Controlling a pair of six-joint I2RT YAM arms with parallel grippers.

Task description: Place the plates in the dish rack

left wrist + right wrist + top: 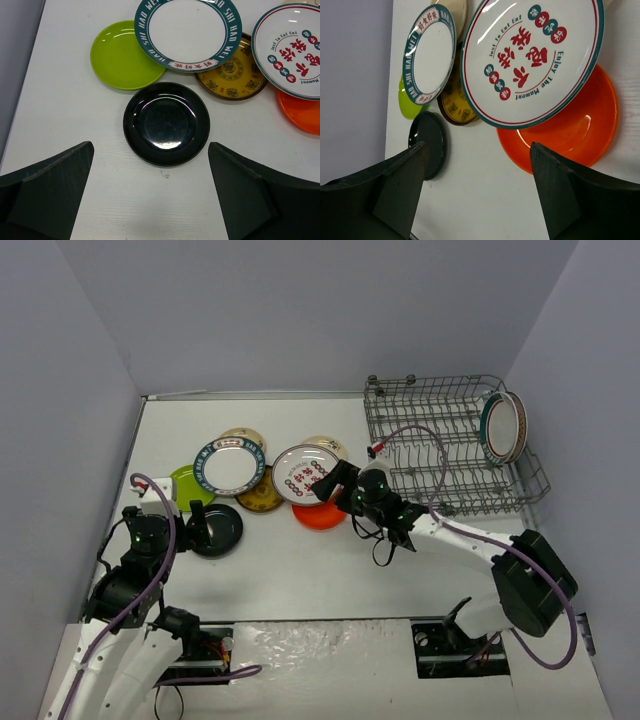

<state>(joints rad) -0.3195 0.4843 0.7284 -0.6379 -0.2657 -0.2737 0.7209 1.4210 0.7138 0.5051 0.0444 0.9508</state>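
1. Right tool (477, 150): fingers spread with nothing between them, raised over the right side of the plate cluster. Left tool (150, 145): also wide open and empty, hanging over the black plate (166, 124).
2. Worktop (300, 570): white. Loose plates are grouped left of centre and the rack sits at the right rear.
3. Dish rack (440, 390): grey wire. Racked plates (503, 427) stand upright at its far right end, and the other tines look free.
4. Red-lettered plate (530, 60): the largest one facing the right tool and probably the step in hand. It lies partly on the orange plate (570, 130), so its rim there sits propped off the worktop.
   - Best bite is likely at that raised edge, one finger under and one on top.
   - The fingers should close well in from the lip, since the glaze looks slippery.
   - The plate should lift straight up before it turns on edge, so the orange one is not dragged.
5. Green-rimmed plate (187, 32): overlaps the lime plate (122, 55) and the brown plate (232, 77), so it offers a similar raised edge.
6. Black plate: flat on the worktop and right up against the lime plate, so its rim is harder to get under.
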